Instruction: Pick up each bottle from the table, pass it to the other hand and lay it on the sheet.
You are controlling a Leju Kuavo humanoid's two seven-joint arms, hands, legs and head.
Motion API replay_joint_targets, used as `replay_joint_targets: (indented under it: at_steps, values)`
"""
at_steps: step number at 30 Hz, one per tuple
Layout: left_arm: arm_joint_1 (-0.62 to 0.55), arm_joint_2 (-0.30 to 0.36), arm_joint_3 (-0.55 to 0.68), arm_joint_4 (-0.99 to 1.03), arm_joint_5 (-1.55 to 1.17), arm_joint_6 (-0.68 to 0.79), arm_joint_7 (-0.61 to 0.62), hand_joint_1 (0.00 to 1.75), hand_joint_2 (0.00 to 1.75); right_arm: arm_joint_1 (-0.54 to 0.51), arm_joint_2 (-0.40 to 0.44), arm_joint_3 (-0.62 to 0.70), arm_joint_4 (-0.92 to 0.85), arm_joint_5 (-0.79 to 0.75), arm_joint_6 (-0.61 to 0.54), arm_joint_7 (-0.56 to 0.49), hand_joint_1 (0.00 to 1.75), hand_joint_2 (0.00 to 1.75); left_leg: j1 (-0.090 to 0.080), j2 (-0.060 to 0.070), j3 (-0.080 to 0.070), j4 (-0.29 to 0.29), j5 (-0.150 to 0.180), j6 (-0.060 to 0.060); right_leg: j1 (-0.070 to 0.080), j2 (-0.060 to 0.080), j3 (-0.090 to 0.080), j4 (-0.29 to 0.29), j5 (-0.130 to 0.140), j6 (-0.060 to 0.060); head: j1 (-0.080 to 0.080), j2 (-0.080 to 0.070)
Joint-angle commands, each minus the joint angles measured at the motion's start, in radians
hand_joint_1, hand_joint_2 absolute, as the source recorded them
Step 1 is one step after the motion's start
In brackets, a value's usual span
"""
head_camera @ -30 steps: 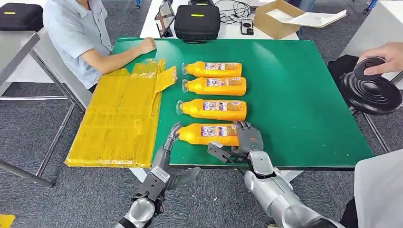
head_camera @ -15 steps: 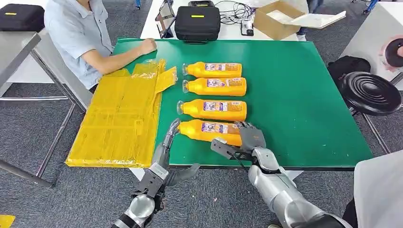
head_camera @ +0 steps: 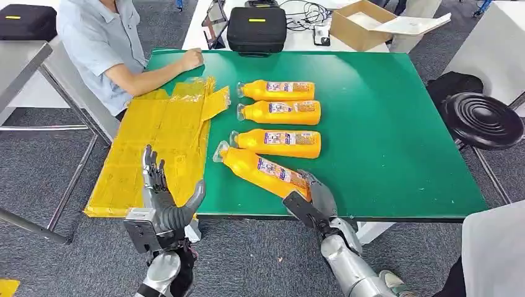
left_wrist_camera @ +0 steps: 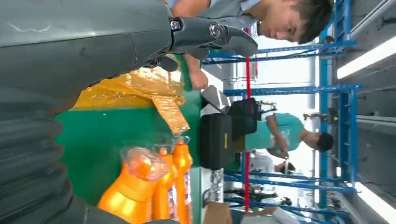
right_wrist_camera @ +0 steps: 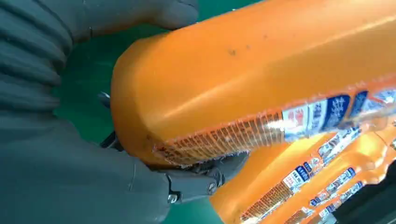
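Note:
Several orange bottles with clear caps lie on the green table (head_camera: 396,124). My right hand (head_camera: 311,199) grips the base of the nearest bottle (head_camera: 260,168), which slants with its cap toward the yellow sheet (head_camera: 155,148). In the right wrist view, dark fingers (right_wrist_camera: 196,181) wrap under that bottle (right_wrist_camera: 261,70). My left hand (head_camera: 162,199) stands open, fingers up, by the sheet's front edge and holds nothing. The left wrist view shows its fingers (left_wrist_camera: 210,32) spread above the sheet (left_wrist_camera: 140,88), with the bottle's cap (left_wrist_camera: 140,163) nearby. Three more bottles (head_camera: 280,112) lie in a row behind.
A person sits at the table's far left corner with a fist (head_camera: 192,59) resting on it. A black case (head_camera: 257,28) and a cardboard box (head_camera: 362,21) sit on a white table behind. To the right of the table stands a black stool (head_camera: 483,120).
My right hand has closed on the nearest bottle's base and swung it to a slant, cap toward the sheet. My left hand left the cap, moved left and rose, open.

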Motion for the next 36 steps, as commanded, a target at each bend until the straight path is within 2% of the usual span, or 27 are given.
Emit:
replay_joint_targets:
  at_steps: [1, 3, 5, 6, 8, 11, 18, 22, 29, 31, 36]
  values:
    - [0.081, -0.004, 0.066, -0.143, 0.138, -0.077, 0.034, 0.00, 1.75, 0.146, 0.015, -0.066, -0.320, -0.168, -0.066, 0.004, 1.75, 1.75, 0.000, 0.000, 0.000, 0.000, 0.000, 0.000, 0.000, 0.000, 0.000, 0.000, 0.000, -0.001, 0.000, 0.000]
    - [0.088, 0.019, 0.035, -0.136, 0.173, -0.142, 0.107, 0.00, 1.75, 0.177, 0.009, -0.057, -0.382, -0.196, -0.091, 0.018, 1.75, 1.75, 0.001, 0.000, -0.002, 0.001, -0.001, -0.001, 0.000, 0.000, -0.001, 0.000, -0.001, -0.001, 0.000, 0.000]
    - [0.080, 0.066, -0.018, -0.075, 0.244, -0.310, 0.214, 0.00, 1.75, 0.210, 0.000, -0.042, -0.435, -0.237, -0.082, 0.026, 1.75, 1.75, 0.000, -0.001, -0.001, 0.000, -0.001, -0.001, -0.001, 0.000, 0.000, 0.000, -0.001, -0.002, 0.000, 0.000]
    - [0.075, 0.076, -0.030, -0.037, 0.251, -0.369, 0.218, 0.00, 1.75, 0.213, -0.006, -0.025, -0.439, -0.247, -0.060, 0.030, 1.75, 1.75, -0.001, -0.002, -0.001, -0.001, 0.000, 0.000, -0.002, -0.001, 0.000, -0.001, -0.001, -0.001, 0.000, 0.000]
    - [0.052, 0.109, -0.092, 0.062, 0.155, -0.392, 0.235, 0.00, 1.75, 0.212, -0.009, 0.013, -0.435, -0.268, 0.006, 0.038, 1.75, 1.75, -0.001, -0.002, -0.001, -0.002, 0.000, 0.000, -0.002, -0.001, 0.000, -0.001, 0.000, -0.001, 0.001, 0.000]
    - [0.011, 0.106, -0.157, 0.206, 0.136, -0.460, 0.274, 0.00, 1.75, 0.204, 0.000, 0.117, -0.431, -0.246, 0.080, 0.019, 1.75, 1.75, 0.000, -0.001, 0.000, -0.003, 0.000, -0.001, -0.001, 0.000, 0.000, -0.003, 0.000, -0.002, 0.000, 0.000]
    - [-0.020, 0.087, -0.154, 0.188, 0.179, -0.522, 0.248, 0.00, 1.75, 0.186, 0.018, 0.265, -0.431, -0.182, 0.098, 0.010, 1.75, 1.75, 0.000, 0.001, -0.003, 0.000, 0.000, -0.001, 0.000, 0.000, -0.003, -0.001, 0.000, -0.001, 0.000, 0.000]
    - [-0.029, 0.075, -0.132, 0.167, 0.187, -0.499, 0.238, 0.00, 1.75, 0.204, 0.021, 0.314, -0.460, -0.183, 0.100, -0.011, 1.75, 1.75, 0.000, 0.000, -0.004, 0.000, 0.000, 0.000, 0.000, 0.000, -0.004, 0.000, 0.000, -0.001, 0.000, 0.000]
    - [-0.030, 0.076, -0.130, 0.165, 0.188, -0.499, 0.239, 0.00, 1.75, 0.207, 0.021, 0.316, -0.462, -0.183, 0.098, -0.011, 1.75, 1.75, 0.001, -0.001, -0.003, 0.000, 0.000, -0.001, 0.000, -0.001, -0.002, -0.001, 0.000, -0.002, 0.000, 0.000]
    - [-0.028, 0.066, -0.109, 0.147, 0.225, -0.504, 0.229, 0.00, 1.75, 0.222, 0.016, 0.342, -0.503, -0.192, 0.097, -0.046, 1.75, 1.75, 0.001, 0.000, -0.003, 0.000, -0.001, -0.001, 0.000, 0.000, -0.002, -0.001, 0.000, -0.002, 0.000, 0.000]
    - [-0.027, 0.052, -0.072, 0.062, 0.288, -0.505, 0.205, 0.00, 1.75, 0.223, 0.025, 0.395, -0.489, -0.206, 0.110, -0.034, 1.75, 1.75, 0.000, 0.000, -0.005, 0.000, 0.000, -0.001, 0.000, 0.000, -0.005, 0.000, 0.000, -0.001, 0.000, 0.000]
